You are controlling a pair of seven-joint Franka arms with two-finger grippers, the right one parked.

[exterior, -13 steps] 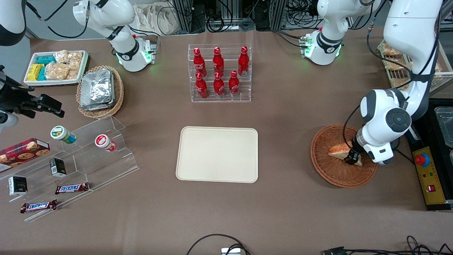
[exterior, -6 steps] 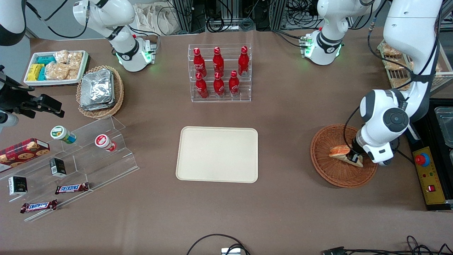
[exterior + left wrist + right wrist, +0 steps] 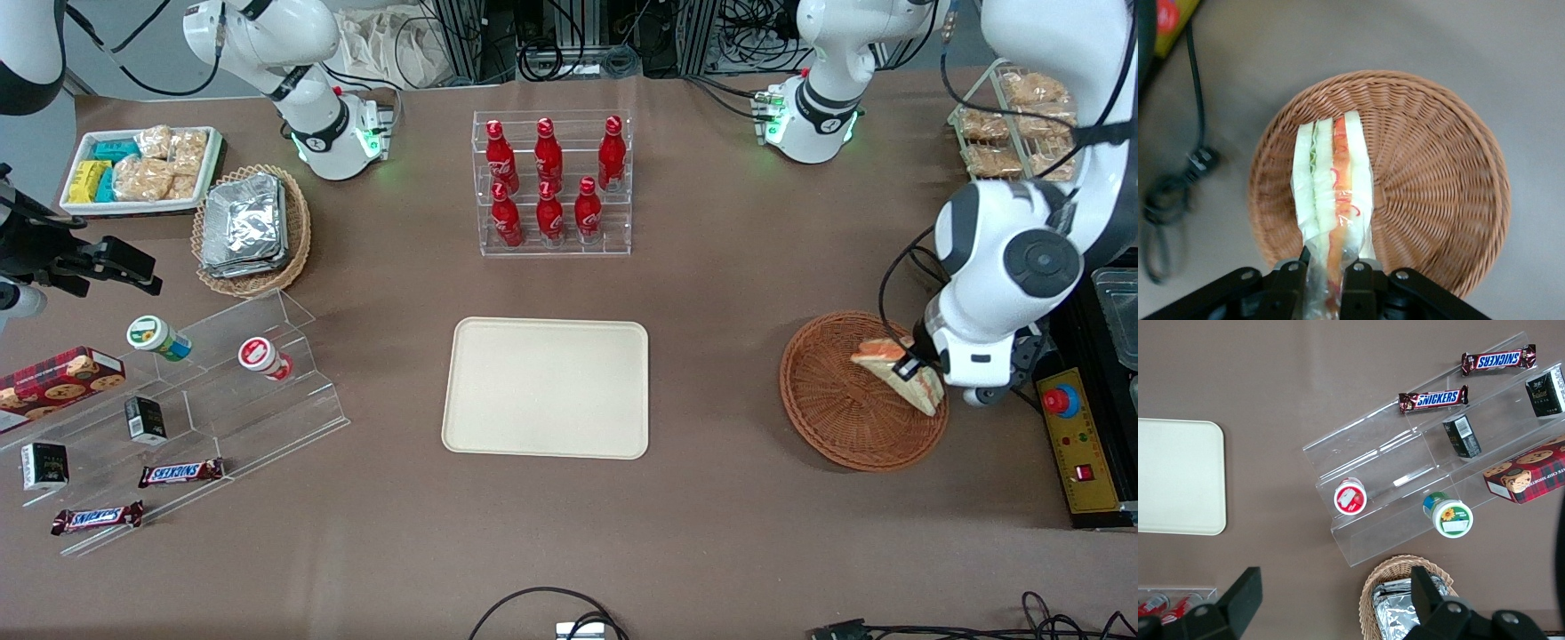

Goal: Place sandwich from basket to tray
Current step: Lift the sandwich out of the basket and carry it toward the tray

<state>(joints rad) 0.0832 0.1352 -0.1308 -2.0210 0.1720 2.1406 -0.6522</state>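
My left gripper [image 3: 909, 369] is shut on the sandwich [image 3: 893, 366], a plastic-wrapped wedge of pale bread with orange-red and green layers. It hangs lifted above the reddish-brown wicker basket [image 3: 836, 418], over the side toward the working arm's end. In the wrist view the black fingers [image 3: 1361, 287] pinch the wrapped narrow end of the sandwich [image 3: 1333, 183], with the basket [image 3: 1438, 187] below and nothing else in it. The cream tray [image 3: 547, 388] lies flat at the table's middle with nothing on it, also seen from the parked wrist as the tray [image 3: 1175, 477].
A clear rack of red bottles [image 3: 551, 182] stands farther from the camera than the tray. Toward the parked arm's end are an acrylic stepped stand with snacks [image 3: 178, 418] and a paler foil-pack basket [image 3: 252, 229]. A yellow control box [image 3: 1077, 440] sits beside the wicker basket.
The gripper has risen with the sandwich in it, lifting it off the basket floor and shifting it toward the working arm's end. The arm's wrist has moved up and away from the camera.
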